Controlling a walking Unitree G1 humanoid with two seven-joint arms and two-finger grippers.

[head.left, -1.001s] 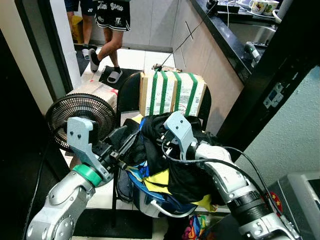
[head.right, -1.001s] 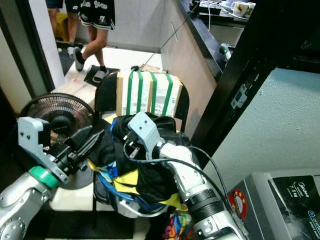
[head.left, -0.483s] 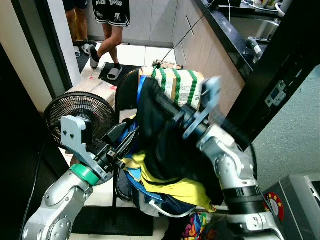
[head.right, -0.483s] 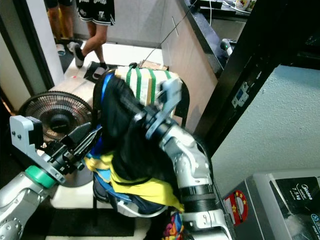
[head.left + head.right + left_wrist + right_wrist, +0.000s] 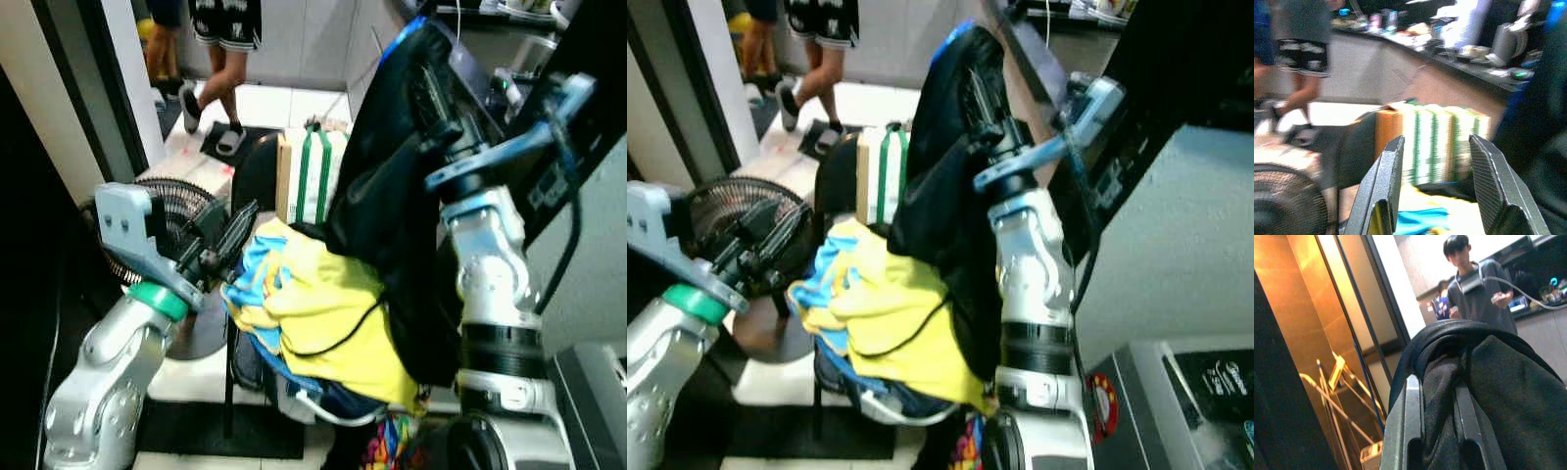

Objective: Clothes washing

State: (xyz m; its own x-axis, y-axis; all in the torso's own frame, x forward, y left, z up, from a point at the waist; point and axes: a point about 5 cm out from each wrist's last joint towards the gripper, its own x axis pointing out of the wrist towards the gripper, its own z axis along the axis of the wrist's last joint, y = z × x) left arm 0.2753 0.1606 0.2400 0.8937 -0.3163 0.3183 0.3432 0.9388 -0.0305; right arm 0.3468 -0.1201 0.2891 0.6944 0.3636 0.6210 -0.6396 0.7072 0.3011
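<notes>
Lift in hand: my right gripper (image 5: 1437,396) is raised high, fingers clamped on a fold of the black garment (image 5: 392,206), which hangs in a long drape from the grip down toward the laundry heap. Yellow garment (image 5: 323,323) and blue pieces sit on top of the heap in the basket (image 5: 313,406), on the dark chair (image 5: 257,176).

Left gripper (image 5: 1435,191) hovers at the heap's left edge, fingers spread, holding nothing. Floor fan (image 5: 171,211) just behind it; green-striped carton (image 5: 313,176) on the chair behind the heap.

Washing machine (image 5: 1185,392) sits low on my right, corner only.

Judgement on doing this well: I'd keep the right arm high until the black hem is free of the yellow piece, since a thin dark cord (image 5: 343,338) lies across the yellow cloth and may snag. Left gripper could pin the heap down. A person's legs (image 5: 220,69) are in the doorway beyond; swing away from there.
</notes>
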